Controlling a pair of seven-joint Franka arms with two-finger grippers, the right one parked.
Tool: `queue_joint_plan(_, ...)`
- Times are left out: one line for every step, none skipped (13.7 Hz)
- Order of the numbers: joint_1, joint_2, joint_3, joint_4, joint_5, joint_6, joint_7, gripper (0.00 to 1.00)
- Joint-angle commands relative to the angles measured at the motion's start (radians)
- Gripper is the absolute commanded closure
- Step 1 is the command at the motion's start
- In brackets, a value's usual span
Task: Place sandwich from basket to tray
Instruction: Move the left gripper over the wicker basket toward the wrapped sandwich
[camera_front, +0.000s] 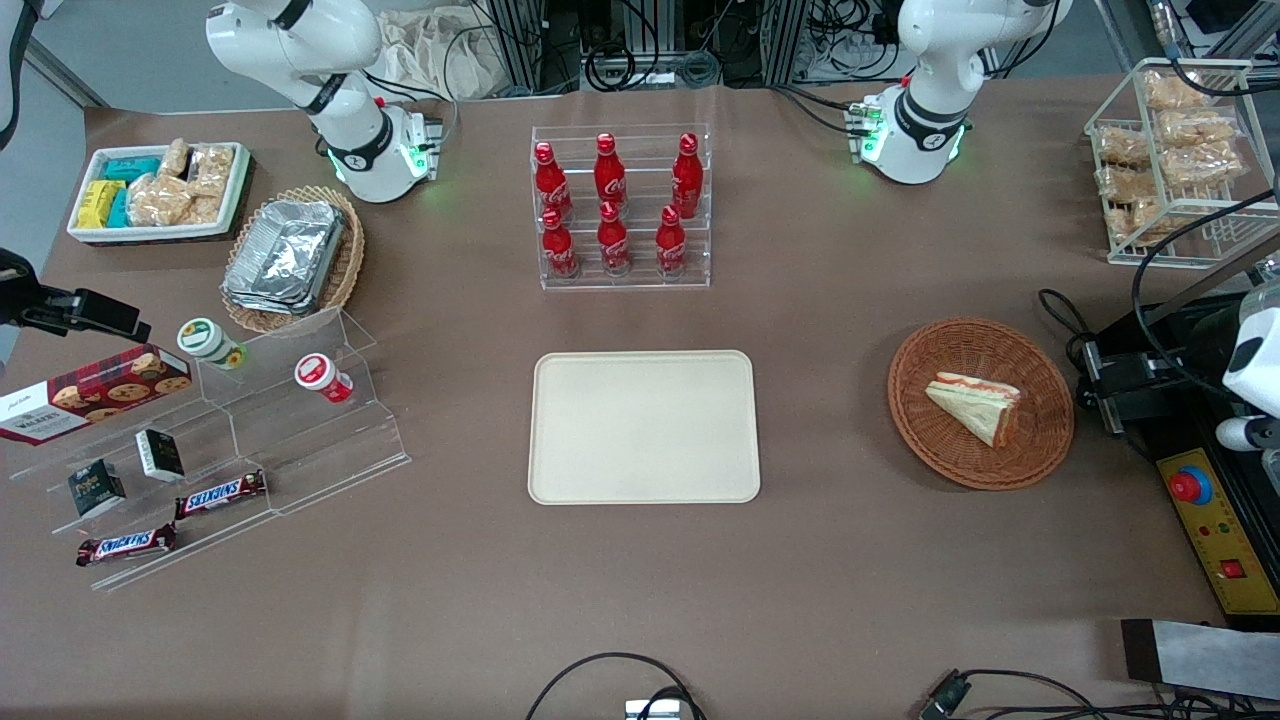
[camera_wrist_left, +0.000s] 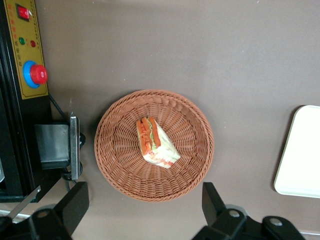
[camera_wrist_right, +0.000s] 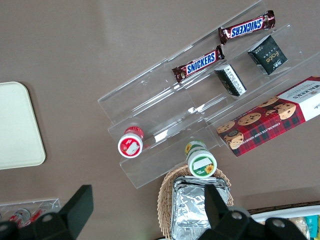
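On a brown tabletop (camera_front: 850, 560) crowded with snack displays, a triangular sandwich (camera_front: 975, 405) lies flat inside a round reddish-brown wicker basket (camera_front: 935, 445) toward the working arm's end — its red-orange and pale filling layers turned up along one edge. The left arm's end effector (camera_wrist_left: 142, 210) hangs above the basket with its two dark fingers (camera_wrist_left: 75, 202) spread wide, apart from both the basket rim and the sandwich, gripping nothing. In the wrist view the sandwich (camera_wrist_left: 155, 142) sits near the middle of the basket (camera_wrist_left: 115, 150), and one rounded corner of the cream-beige tray (camera_wrist_left: 300, 155) shows well apart from it.

The tray (camera_front: 645, 470) lies flat in the middle of the tabletop, bare, with a clear acrylic rack of six red Coca-Cola bottles (camera_front: 610, 205) standing farther from the front camera. Just beside the basket, at the table's edge, sits a yellow control box with a red emergency-stop button (camera_front: 1190, 487).

Toward the parked arm's end stand a stepped acrylic shelf (camera_front: 300, 440) carrying two Snickers bars (camera_front: 220, 493), small dark boxes and two lidded cups, a tartan box of Walkers cookies (camera_front: 95, 392), a tan oval basket of foil containers (camera_front: 290, 257) and a white bin of snack packets (camera_front: 160, 190). A wire rack of bagged snacks (camera_front: 1170, 150) stands at the working arm's end — farther from the front camera than the basket.
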Motion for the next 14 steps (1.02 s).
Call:
queue_joint_plan(0.003, 0.011, 0.001, 0.021, 0.007, -0.053, 0.003, 0.0)
queue_joint_plan(0.0, 0.012, 0.002, 0.022, 0.011, -0.053, 0.006, 0.0)
queue_joint_plan(-0.001, 0.015, 0.002, 0.024, 0.013, -0.049, 0.007, 0.0)
queue_joint_plan(-0.001, 0.021, 0.004, 0.024, 0.014, -0.043, 0.005, 0.0)
queue_joint_plan(-0.001, 0.035, 0.004, 0.027, 0.021, -0.041, 0.005, 0.0)
queue_joint_plan(-0.001, 0.05, 0.004, 0.021, 0.036, -0.043, 0.003, 0.0)
queue_joint_plan(-0.003, 0.046, 0.004, -0.013, 0.044, -0.039, -0.036, 0.0)
queue_joint_plan(-0.003, 0.04, 0.002, -0.045, 0.044, -0.006, -0.131, 0.0)
queue_joint_plan(-0.006, 0.041, 0.001, -0.083, 0.048, 0.049, -0.241, 0.0)
queue_joint_plan(-0.007, 0.044, -0.001, -0.131, 0.048, 0.11, -0.318, 0.0)
queue_joint_plan(-0.01, 0.049, -0.001, -0.198, 0.048, 0.188, -0.367, 0.0)
queue_joint_plan(-0.01, 0.046, -0.001, -0.267, 0.05, 0.27, -0.389, 0.0)
queue_joint_plan(-0.01, 0.049, 0.001, -0.324, 0.05, 0.336, -0.392, 0.0)
queue_joint_plan(-0.009, 0.054, 0.001, -0.364, 0.048, 0.393, -0.394, 0.0)
